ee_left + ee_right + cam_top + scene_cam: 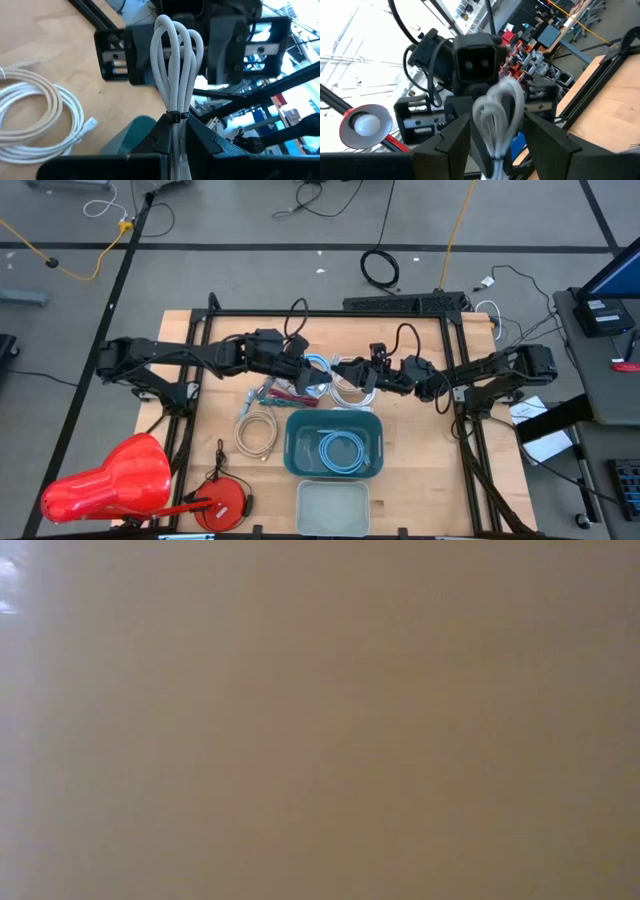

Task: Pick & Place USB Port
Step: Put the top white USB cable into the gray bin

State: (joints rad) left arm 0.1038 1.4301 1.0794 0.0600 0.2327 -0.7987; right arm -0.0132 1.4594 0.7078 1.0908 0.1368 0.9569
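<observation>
A white braided cable bundle [176, 65], bound with a black tie, is held up between the two arms above the table's middle. My left gripper [176, 139] [306, 372] is shut on it. The bundle's looped end [496, 107] points toward my right gripper [497, 137] [352, 376], which faces the left one and is open. Its fingers stand on either side of the loops without touching them. The low view is a blank tan blur. My left gripper pinches the white cable bundle between its two fingers just behind the black tie [175, 118]. The strands run along the fingers. The looped end [175, 35] sticks out past the fingertips, tilted upward and clear of the table.
A teal bin [296, 442] with a coiled pale-blue cable stands near the table's front, and a clear tray [333, 508] sits in front of it. A beige coil [258, 432], a white coil [35, 115] and red items [285, 393] lie on the wood. A red lamp [110, 480] is at the front-left corner.
</observation>
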